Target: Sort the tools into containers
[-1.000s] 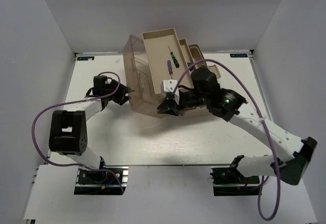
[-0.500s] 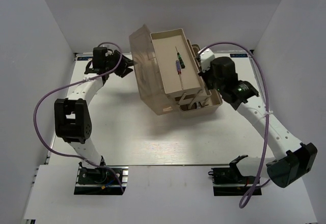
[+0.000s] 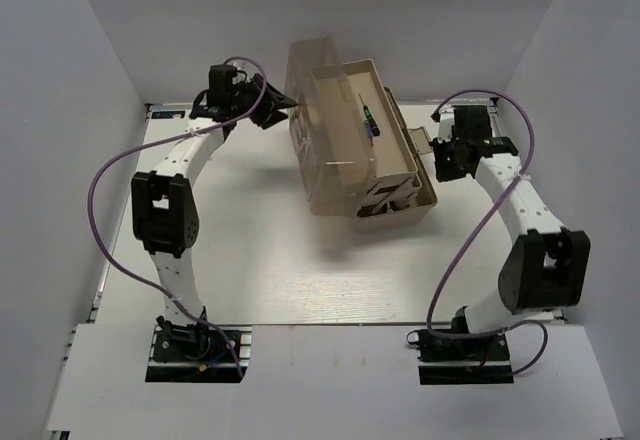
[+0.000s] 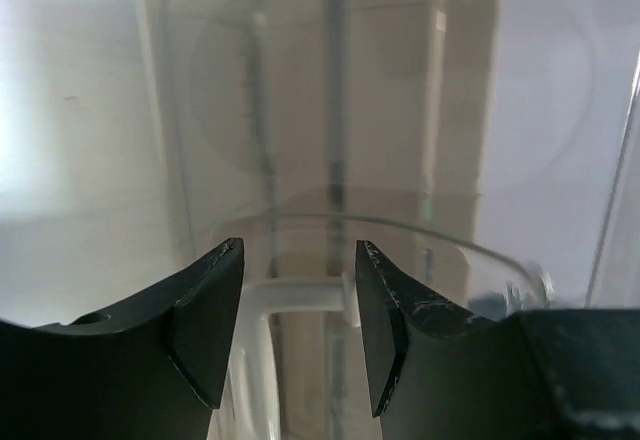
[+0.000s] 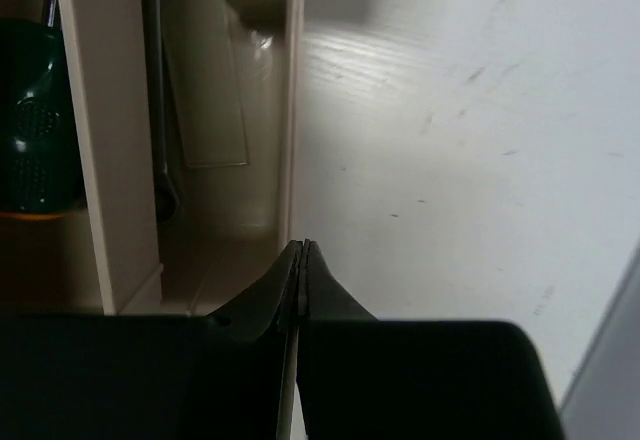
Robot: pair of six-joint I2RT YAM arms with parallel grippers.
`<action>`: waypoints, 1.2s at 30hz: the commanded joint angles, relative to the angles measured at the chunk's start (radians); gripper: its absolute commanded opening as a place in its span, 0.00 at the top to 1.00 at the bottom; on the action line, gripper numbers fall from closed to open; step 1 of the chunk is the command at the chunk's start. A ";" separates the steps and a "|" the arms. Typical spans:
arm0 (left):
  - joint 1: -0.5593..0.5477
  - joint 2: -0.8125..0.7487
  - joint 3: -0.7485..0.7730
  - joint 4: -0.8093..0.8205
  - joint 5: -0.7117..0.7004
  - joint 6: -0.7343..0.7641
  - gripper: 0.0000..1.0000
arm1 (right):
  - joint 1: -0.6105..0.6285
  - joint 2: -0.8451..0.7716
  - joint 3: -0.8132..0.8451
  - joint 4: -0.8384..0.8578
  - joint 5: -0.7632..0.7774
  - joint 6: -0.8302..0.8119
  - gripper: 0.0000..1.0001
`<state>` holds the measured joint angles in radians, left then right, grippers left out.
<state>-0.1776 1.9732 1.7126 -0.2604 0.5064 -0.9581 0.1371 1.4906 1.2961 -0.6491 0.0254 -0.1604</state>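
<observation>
Table (image 3: pixel 250 260), back centre: toolbox (image 3: pixel 400 198), trays fanned out.
Lid (image 3: pixel 305 100) upright on the left side, between left gripper (image 3: pixel 283 110) and trays.
Top tray (image 3: pixel 345 150) highest, tilted, carrying two thin screwdrivers (image 3: pixel 370 120) side by side.
Left gripper: fingers spread, pinching nothing, aimed at lid. White handle (image 4: pixel 262 305) visible through the gap.
Right gripper (image 3: pixel 437 155): at toolbox right side, fingers pressed together, nothing between, tips at the rim of a lower compartment wall (image 5: pixel 292 110).
Inside, beyond a partition: green-handled screwdriver (image 5: pixel 35 120).
</observation>
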 commanded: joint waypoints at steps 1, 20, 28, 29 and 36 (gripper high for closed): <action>-0.051 0.022 0.134 -0.033 0.084 0.010 0.41 | -0.044 0.052 0.041 -0.030 -0.217 0.028 1.00; -0.046 -0.267 0.037 -0.181 -0.042 0.169 0.38 | -0.125 0.230 0.111 0.006 -0.398 0.062 1.00; -0.025 -0.592 -0.479 -0.091 -0.071 0.190 0.37 | -0.117 0.231 0.132 -0.032 -0.512 0.076 1.00; -0.025 -0.611 -0.525 -0.091 -0.083 0.199 0.37 | -0.113 0.231 0.134 -0.034 -0.524 0.071 1.00; -0.034 -0.688 -0.577 -0.195 -0.129 0.327 0.32 | -0.076 0.223 0.126 -0.067 -0.588 0.061 1.00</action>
<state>-0.2058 1.3590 1.1282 -0.4259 0.4099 -0.7128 0.0246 1.7359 1.3865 -0.6888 -0.4377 -0.1112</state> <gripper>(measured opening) 0.669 0.004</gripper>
